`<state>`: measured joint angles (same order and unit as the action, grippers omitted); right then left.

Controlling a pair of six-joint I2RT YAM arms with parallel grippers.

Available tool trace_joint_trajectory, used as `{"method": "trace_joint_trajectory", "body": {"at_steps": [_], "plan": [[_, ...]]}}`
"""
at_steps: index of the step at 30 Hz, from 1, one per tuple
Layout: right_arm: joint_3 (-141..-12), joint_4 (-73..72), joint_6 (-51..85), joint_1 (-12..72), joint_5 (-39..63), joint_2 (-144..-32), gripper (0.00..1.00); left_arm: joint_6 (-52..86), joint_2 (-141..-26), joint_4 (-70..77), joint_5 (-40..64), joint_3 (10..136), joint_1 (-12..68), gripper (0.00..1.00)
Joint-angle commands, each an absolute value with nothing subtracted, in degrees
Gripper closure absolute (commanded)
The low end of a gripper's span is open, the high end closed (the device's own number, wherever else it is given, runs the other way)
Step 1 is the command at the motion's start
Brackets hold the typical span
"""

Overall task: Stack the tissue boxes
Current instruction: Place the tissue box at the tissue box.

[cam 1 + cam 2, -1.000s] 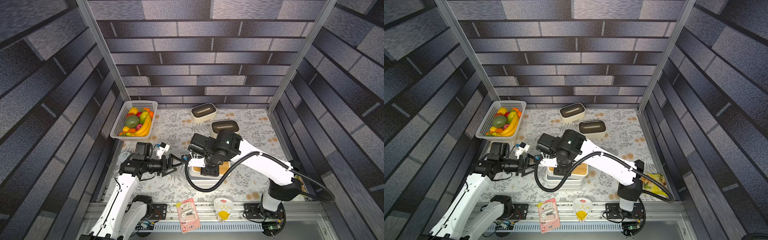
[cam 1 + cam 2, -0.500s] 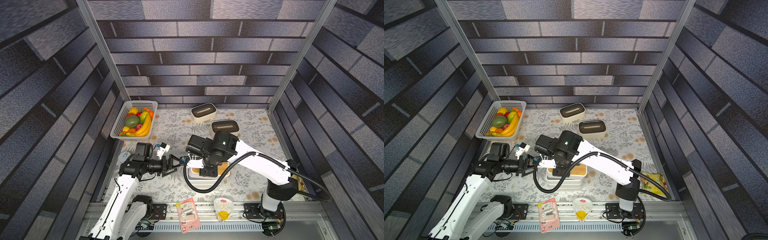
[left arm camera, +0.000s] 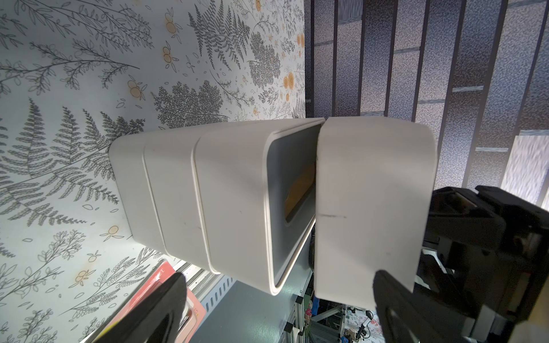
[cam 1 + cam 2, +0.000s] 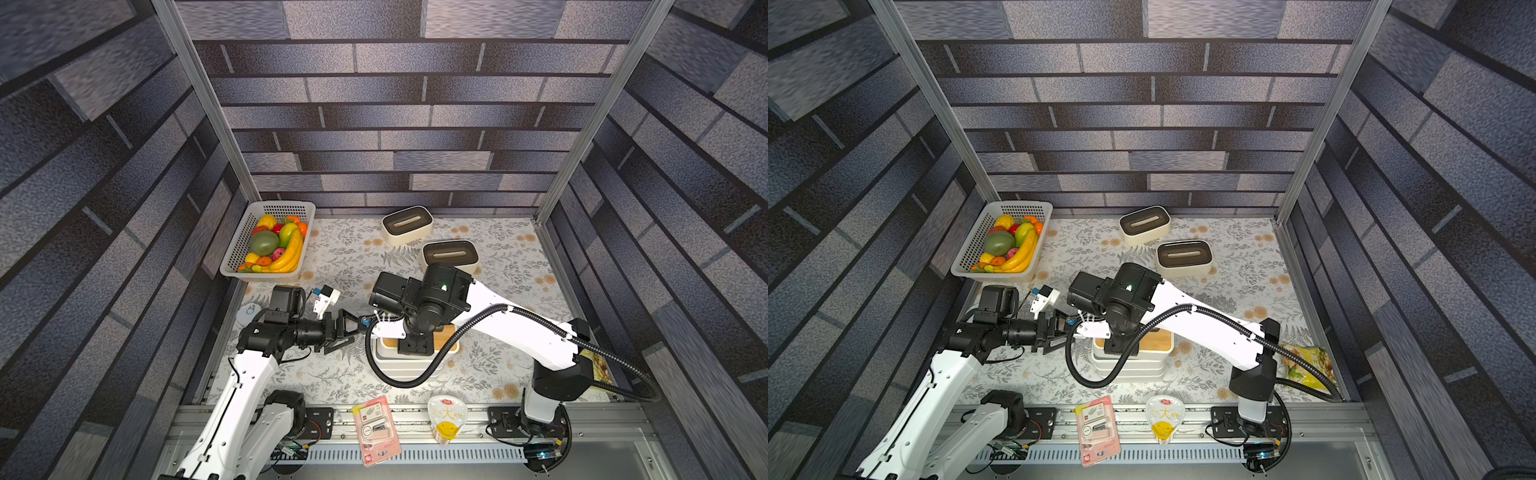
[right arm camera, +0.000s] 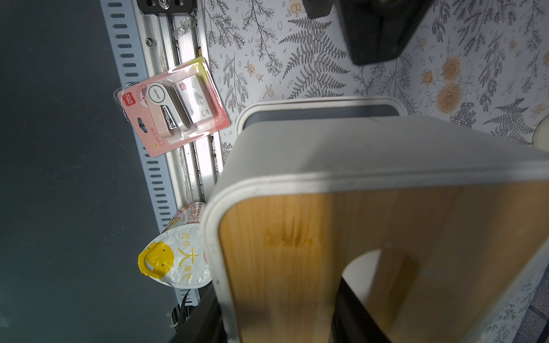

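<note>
Toward the desk's near edge, right fingers clamp the wood-lidded tissue box just over a stack of three grey-lidded boxes; left fingers gape just left, two brown-lidded boxes far behind.

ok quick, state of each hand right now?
Left hand: open, holding nothing.
Right hand: closed on the wood-lidded tissue box, gripped at the lid slot.

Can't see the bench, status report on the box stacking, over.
Left tool open beside stack. Right tool shut on wood-lid box, tilted over three-box stack, not seated. Two brown-lid boxes unstacked at back.
</note>
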<state>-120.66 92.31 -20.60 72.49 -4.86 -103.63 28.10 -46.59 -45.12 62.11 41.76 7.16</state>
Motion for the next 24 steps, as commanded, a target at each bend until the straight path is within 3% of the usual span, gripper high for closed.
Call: {"method": "trace_joint_trajectory", "body": {"at_steps": [1,24], "plan": [[-120.27,103.80,-21.19,73.17,-5.14,-104.41,0.68,28.48,-45.82,-44.66,62.14,41.08,7.64,0.00],[-120.93,103.81,-21.62,73.63,-5.60,-106.08,0.67,28.98,-45.31,-43.85,62.24,40.72,7.95,0.00]]}}
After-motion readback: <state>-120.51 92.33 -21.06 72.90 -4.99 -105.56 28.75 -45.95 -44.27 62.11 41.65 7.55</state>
